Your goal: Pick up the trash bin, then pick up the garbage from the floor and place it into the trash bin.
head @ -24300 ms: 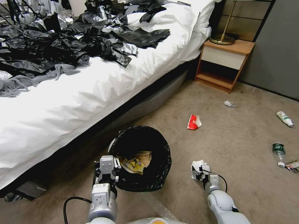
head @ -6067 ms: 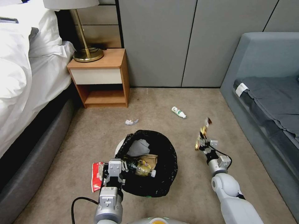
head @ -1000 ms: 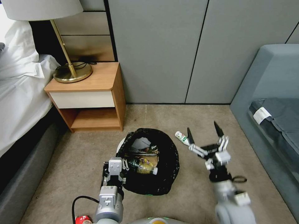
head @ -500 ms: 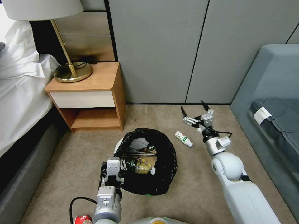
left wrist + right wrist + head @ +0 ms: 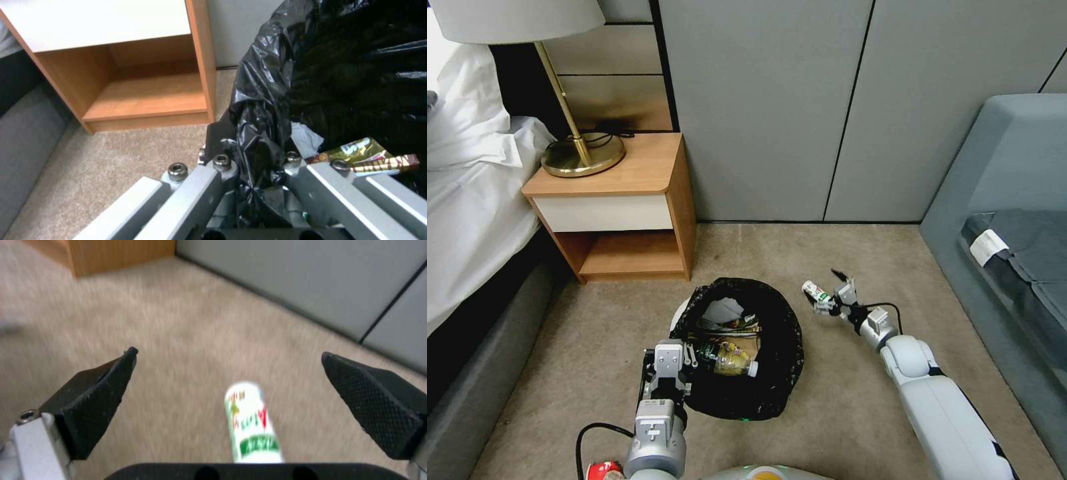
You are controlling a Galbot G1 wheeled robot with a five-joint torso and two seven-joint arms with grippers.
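The left gripper [image 5: 668, 366] is clamped on the liner at the rim of the trash bin [image 5: 780, 373], held up off the floor [image 5: 594, 347]; its wrist view reveals a brown snack wrapper [image 5: 369, 158] inside. The right gripper [image 5: 236, 400], spread wide, straddles a small bottle [image 5: 250, 421] lying on the carpet just beside the bin.

The bottle [image 5: 251, 421] is blurred, its near end hidden behind the right gripper [image 5: 231, 406]; the bin [image 5: 680, 313] is perhaps white, mostly hidden under its bag [image 5: 784, 347].
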